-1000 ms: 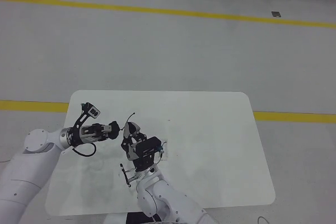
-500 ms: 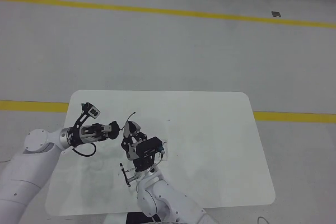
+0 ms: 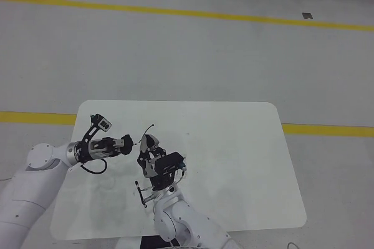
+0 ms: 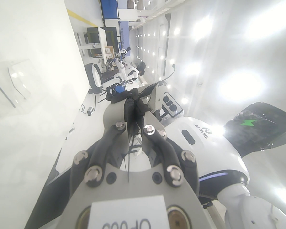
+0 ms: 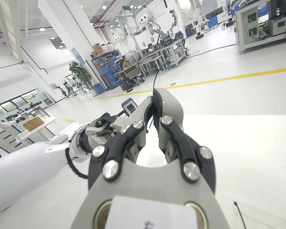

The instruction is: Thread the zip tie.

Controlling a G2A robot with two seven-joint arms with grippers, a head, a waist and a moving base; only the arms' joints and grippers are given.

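Between the pads of my right hand [image 5: 153, 101], clenched tight, sits the zip tie [image 5: 156, 76]: a thin black strand that leaves the fingertips and rises free into the air, curving slightly. My left hand [image 4: 133, 101] is likewise clenched, its dark pads pressed together. A thin black strand runs back between its fingers toward the palm, so I read it as grasping a separate zip tie. Seen from above, the left hand [image 3: 128, 142] points across at the right hand [image 3: 146, 148], the tips near one another. Both are held above the left half of the surface [image 3: 237, 137]. The free length of the zip tie [image 3: 147, 131] arches up and away from the right hand. Farther out, a spare tie [image 5: 239, 213], also black, lies flat on the surface close to my right arm. A clear bag [image 4: 18, 84] with dark strands inside rests on the surface beyond my left hand.
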